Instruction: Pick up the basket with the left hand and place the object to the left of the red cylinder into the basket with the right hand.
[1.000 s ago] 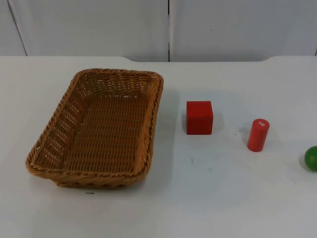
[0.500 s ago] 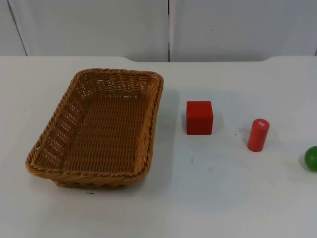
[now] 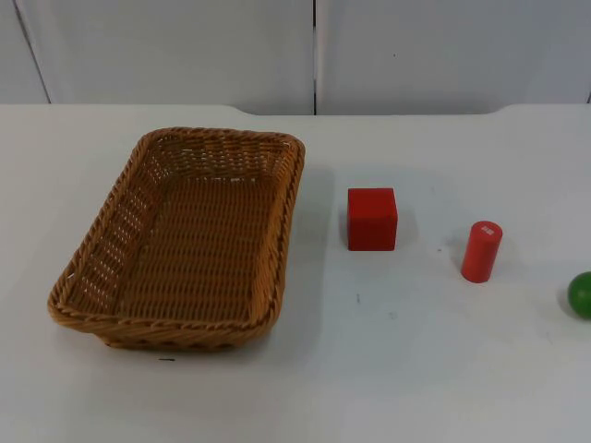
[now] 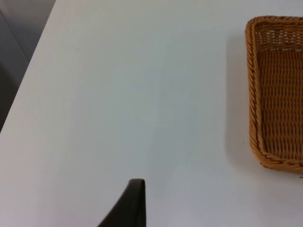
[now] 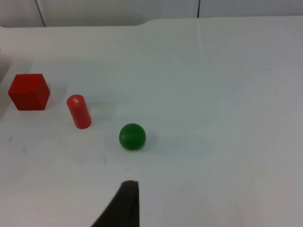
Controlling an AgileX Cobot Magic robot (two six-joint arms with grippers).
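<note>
Wicker basket (image 3: 180,242) sits on the white tabletop (image 3: 388,369), left of centre in the top view, long side running front to back, nothing inside it. In the left wrist view the basket (image 4: 277,94) is well apart from the left gripper, of which 1 black fingertip (image 4: 132,203) is visible above bare tabletop; jaw state cannot be told.

Red cube (image 3: 372,219) rests flat on the tabletop to the right of the basket, not touching it. Red cylinder (image 3: 481,251) stands upright, right of the cube and slightly nearer the front edge, with a clear gap between the 2. Green ball (image 3: 581,294) lies further right, at the picture edge.

Right wrist view: cube (image 5: 29,91), cylinder (image 5: 79,111) and ball (image 5: 132,136) lie in a row ahead of the right gripper's 1 visible fingertip (image 5: 125,203); jaw state cannot be told.
</note>
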